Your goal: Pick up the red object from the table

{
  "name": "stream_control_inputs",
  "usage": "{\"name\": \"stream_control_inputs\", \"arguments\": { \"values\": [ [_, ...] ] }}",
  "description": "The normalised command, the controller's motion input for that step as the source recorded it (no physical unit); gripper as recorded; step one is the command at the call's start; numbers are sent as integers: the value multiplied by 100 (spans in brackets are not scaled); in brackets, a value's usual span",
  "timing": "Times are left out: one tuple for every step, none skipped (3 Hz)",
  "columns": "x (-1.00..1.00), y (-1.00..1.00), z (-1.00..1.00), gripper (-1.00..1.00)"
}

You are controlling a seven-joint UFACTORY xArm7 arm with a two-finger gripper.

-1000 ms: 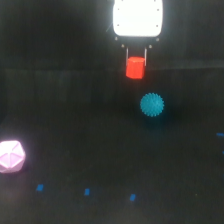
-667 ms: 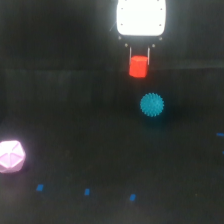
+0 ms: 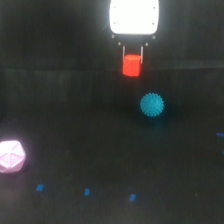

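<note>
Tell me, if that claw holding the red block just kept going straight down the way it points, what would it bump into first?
Probably only the bare black table. The gripper points downward with the red object between its fingers. The spiky cyan ball sits off toward the exterior view's right, seemingly outside that line, though depth is unclear.

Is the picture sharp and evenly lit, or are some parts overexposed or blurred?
In the exterior view, the white gripper body is blown out and glowing, the pink polyhedron glares too, edges everywhere are soft, and the black table is very dark.

dim room, dark backdrop (image 3: 50, 30); low light
</note>
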Motion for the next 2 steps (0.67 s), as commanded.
{"name": "stream_control_inputs", "arguments": {
  "values": [
    [-21, 9, 56, -100],
    [-16, -1, 39, -100]
  ]
}}
